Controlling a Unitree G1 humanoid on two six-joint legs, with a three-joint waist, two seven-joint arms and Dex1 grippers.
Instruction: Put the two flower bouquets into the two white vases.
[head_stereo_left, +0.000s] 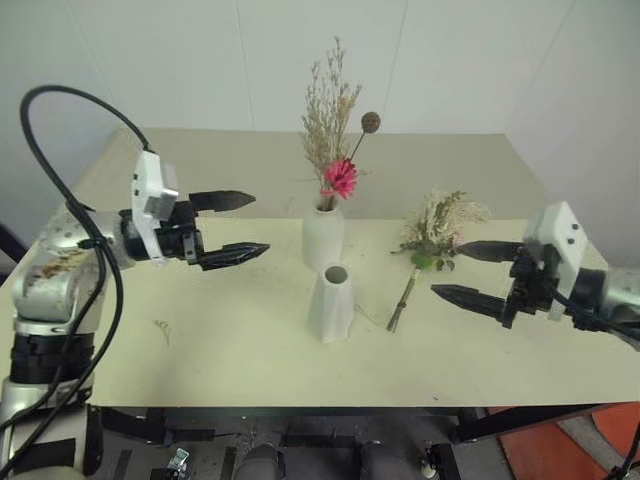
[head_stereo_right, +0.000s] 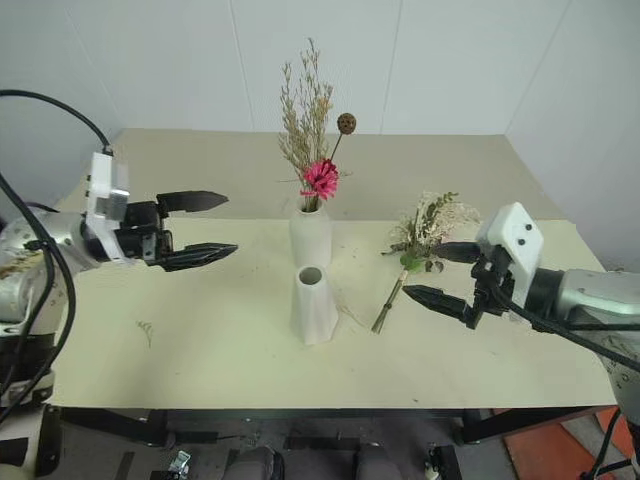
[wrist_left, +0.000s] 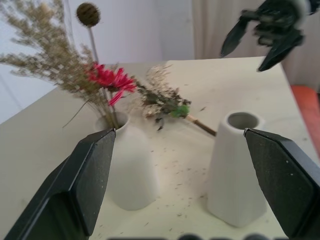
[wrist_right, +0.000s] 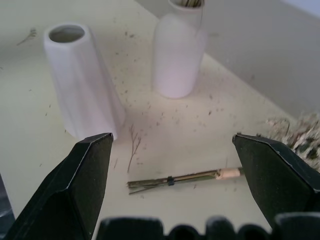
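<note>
- slim bunch with pink bloom (head_stereo_left: 338, 178) standing upright in the round vase (head_stereo_left: 323, 238), stems down the narrow neck, so that half of the job looks done.
- cone vase (head_stereo_left: 332, 303) just in front of the round one, on the worktop (head_stereo_left: 200, 340), mouth up and empty; probably waiting for the other bunch.
- bushy cream and green bunch (head_stereo_left: 438, 228) lying flat on the worktop to the right of both vases, head toward the far side, bound stem (wrist_right: 180, 178) angled toward the near edge and the cone vase.
- left gripper (head_stereo_left: 232, 228) off to the left of the vases, level and pointing at them, jaws wide apart and holding nothing; well clear of the flowers, likely so as not to knock the filled vase.
- right gripper (head_stereo_left: 468, 272) hanging just right of the lying bunch, tilted a little downward, jaws spread wide and empty; in the right wrist view the stem lies between the two fingers (wrist_right: 85, 180), which suggests lining up for a pinch on the stem.
- next move, at a guess: lower onto the bound stem, close, lift, and tip the bunch upright over the cone vase.
- risk: thin stem flat against the worktop, easy to miss or push aside.
</note>
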